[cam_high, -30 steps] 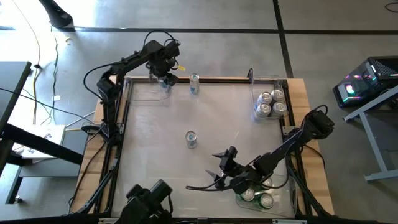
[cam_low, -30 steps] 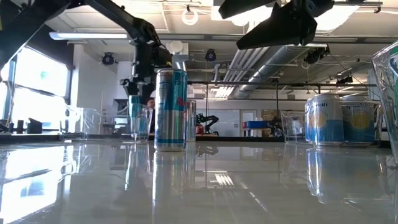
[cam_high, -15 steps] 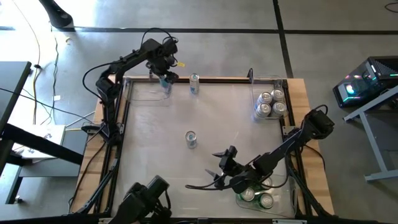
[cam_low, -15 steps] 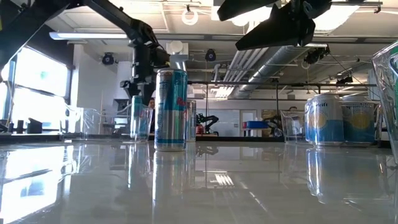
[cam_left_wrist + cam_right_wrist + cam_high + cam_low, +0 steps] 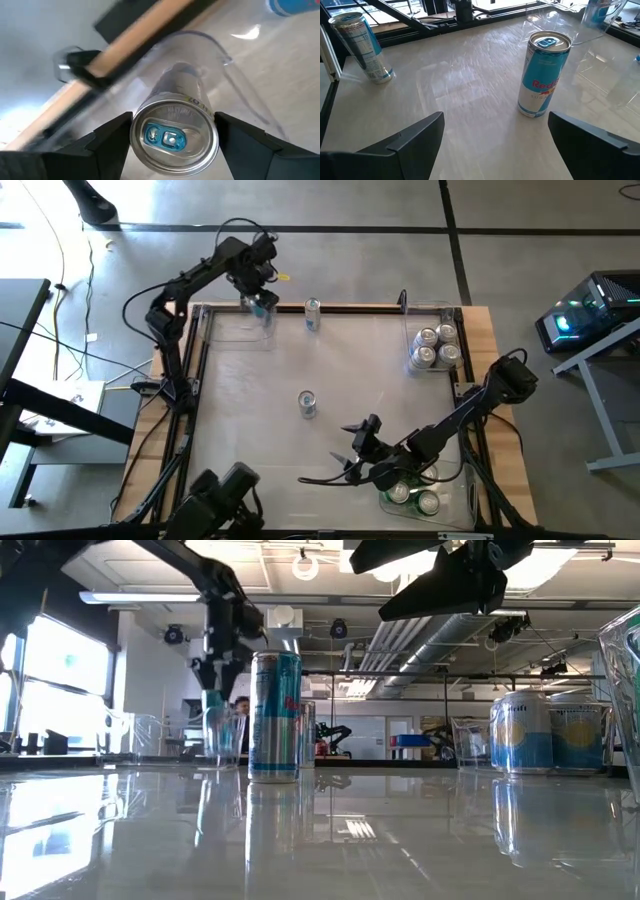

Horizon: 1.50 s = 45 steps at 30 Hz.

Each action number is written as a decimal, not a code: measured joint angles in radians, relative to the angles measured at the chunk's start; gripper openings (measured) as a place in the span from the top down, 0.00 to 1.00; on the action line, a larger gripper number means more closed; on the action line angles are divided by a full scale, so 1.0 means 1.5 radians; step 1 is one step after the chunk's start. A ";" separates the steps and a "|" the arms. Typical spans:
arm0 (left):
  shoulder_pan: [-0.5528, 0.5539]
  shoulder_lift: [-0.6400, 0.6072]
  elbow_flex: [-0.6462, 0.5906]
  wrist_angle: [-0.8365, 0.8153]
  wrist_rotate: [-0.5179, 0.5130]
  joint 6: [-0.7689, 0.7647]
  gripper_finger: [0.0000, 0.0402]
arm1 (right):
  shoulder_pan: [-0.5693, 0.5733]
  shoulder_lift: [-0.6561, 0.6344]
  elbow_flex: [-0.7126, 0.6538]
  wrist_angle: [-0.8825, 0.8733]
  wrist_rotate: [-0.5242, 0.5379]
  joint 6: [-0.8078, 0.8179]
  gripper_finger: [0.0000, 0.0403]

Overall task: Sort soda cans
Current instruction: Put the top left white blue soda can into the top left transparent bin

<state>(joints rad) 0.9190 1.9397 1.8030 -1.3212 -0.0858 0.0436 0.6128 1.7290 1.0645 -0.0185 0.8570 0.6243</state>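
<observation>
My left gripper (image 5: 262, 300) hangs over the clear bin (image 5: 240, 330) at the table's far-left corner, shut on a soda can (image 5: 172, 135) with a silver top and blue tab. In the low view this can (image 5: 213, 710) hangs below the fingers, inside the bin's walls. One blue-silver can (image 5: 307, 404) stands upright mid-table, also in the right wrist view (image 5: 544, 75). Another can (image 5: 313, 313) stands by the far edge. My right gripper (image 5: 355, 452) hovers open over the table's near-right part, well short of the centre can. My left gripper pinches the soda can just under its top rim (image 5: 145, 112), one finger (image 5: 107, 145) on each side. The fingers come from above, pointing down. The can hangs upright below them over the clear bin; whether its base rests on the bin floor cannot be told.
A clear bin at the far-right corner (image 5: 408, 330) holds several silver-topped cans (image 5: 436, 347). Another bin at the near-right edge (image 5: 470, 492) holds cans (image 5: 415, 498) under the right arm. Bare tabletop lies between the centre can and the left edge.
My left gripper has drifted slightly toward the table's far-left corner and risen a little, the can going with it. The left arm's elbow has swung toward the left. My right arm has kept still.
</observation>
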 joint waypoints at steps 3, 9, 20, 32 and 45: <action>0.003 -0.039 0.000 0.000 -0.017 0.006 0.33 | 0.000 0.000 0.000 0.000 0.000 0.000 0.12; 0.002 -0.102 0.000 0.014 -0.015 0.014 0.33 | 0.000 0.000 0.000 0.000 0.000 -0.002 0.12; 0.002 -0.112 -0.002 -0.104 -0.075 0.103 0.33 | 0.000 0.000 0.000 0.000 0.000 0.003 0.12; -0.038 -0.112 -0.240 -0.141 -0.169 0.374 0.33 | 0.000 0.000 0.000 0.000 0.000 -0.002 0.12; -0.073 -0.111 -0.371 0.103 -0.245 0.452 0.33 | 0.000 0.000 0.000 -0.013 0.002 -0.003 0.12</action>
<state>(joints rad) 0.8101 1.7731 1.2459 -1.1669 -0.4531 0.7219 0.6128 1.7290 1.0645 -0.0383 0.8606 0.6205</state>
